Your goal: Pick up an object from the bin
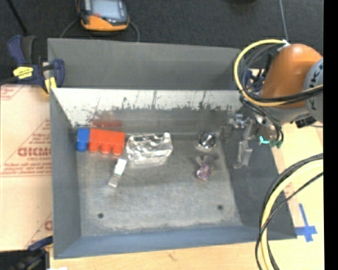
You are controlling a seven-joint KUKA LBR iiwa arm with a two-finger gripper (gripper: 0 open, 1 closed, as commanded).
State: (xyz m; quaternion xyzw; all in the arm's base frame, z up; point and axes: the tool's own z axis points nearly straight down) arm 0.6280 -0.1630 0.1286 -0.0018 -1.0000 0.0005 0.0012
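My gripper [245, 145] hangs by the bin's [141, 66] right wall, can't tell how open, and the shiny metal piece [207, 140] lies just toward the middle from it.

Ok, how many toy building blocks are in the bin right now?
2. A small blue block lies at the bin's back left, and a larger red block sits right beside it. The silvery wrapper might hide more.

Single camera above bin [62, 167], tilted, whole bin in frame.

The purple thing [203, 173] is too small to identify.
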